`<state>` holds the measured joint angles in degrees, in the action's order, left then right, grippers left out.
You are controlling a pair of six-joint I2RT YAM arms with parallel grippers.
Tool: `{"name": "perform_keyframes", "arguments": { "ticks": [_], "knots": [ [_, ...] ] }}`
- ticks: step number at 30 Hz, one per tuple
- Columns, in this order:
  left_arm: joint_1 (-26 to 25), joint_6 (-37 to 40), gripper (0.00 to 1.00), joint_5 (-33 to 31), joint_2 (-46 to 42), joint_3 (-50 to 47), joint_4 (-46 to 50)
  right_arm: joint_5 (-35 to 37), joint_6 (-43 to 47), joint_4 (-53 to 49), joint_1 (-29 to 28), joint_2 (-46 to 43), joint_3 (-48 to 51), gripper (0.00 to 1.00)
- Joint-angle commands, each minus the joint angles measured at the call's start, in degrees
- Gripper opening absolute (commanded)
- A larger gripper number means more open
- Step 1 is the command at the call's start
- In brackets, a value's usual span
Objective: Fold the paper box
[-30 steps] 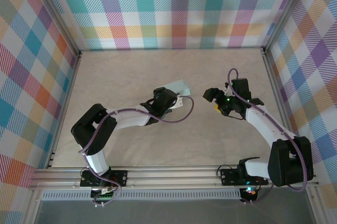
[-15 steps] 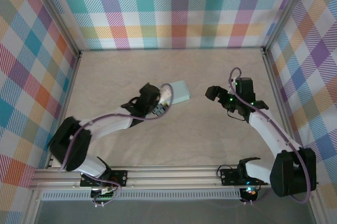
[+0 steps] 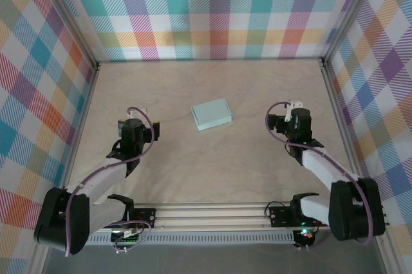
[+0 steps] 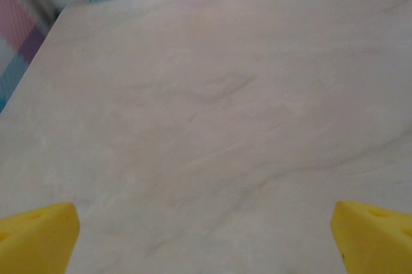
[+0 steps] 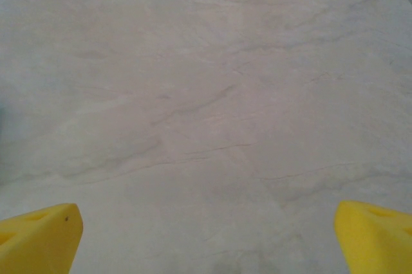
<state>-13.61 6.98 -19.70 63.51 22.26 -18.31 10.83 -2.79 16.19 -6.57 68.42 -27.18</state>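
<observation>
The closed paper box (image 3: 212, 114) lies flat; the left gripper (image 3: 136, 118) and right gripper (image 3: 284, 113) flank it, well apart, both spread wide.

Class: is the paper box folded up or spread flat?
Folded: the paper box lies as one compact closed rectangle, no flaps spread out.

Right tool (image 5: 206, 240) agape — table (image 5: 206, 94) beneath

The left gripper's (image 4: 206, 242) yellow fingertips (image 4: 35, 238) were cropped by the picture's bottom corners, as were the right gripper's (image 5: 206, 238). From above, the paper box's (image 3: 212, 114) creases were too small to tell.
</observation>
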Motion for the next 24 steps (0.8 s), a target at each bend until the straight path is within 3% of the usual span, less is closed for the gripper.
{"name": "perform_keyframes", "arguments": {
  "ticks": [1,5,10,11,13,24],
  "knots": [
    [3.38,-2.3,1.0,4.49,4.06,-3.33,-14.99,-2.8,3.99,17.03,1.68,4.76,2.49,1.0],
    [5.16,-1.77,1.0,6.93,12.21,-5.23,-27.9,-5.79,2.67,24.77,3.76,11.92,3.14,1.0],
    [7.23,-3.98,1.0,9.8,24.08,-1.34,-32.12,-9.96,2.79,34.32,4.88,20.11,4.56,1.0],
    [7.25,-3.77,1.0,9.35,26.86,-0.56,-34.06,-10.34,2.65,32.19,5.18,19.5,4.12,1.0],
    [7.91,-5.48,1.0,9.26,25.79,1.55,-27.73,-11.44,2.04,31.66,6.08,19.7,3.65,1.0],
    [8.37,-5.76,1.0,9.42,26.1,1.41,-28.59,-11.53,2.19,31.18,6.18,19.55,3.54,1.0]
  ]
}}
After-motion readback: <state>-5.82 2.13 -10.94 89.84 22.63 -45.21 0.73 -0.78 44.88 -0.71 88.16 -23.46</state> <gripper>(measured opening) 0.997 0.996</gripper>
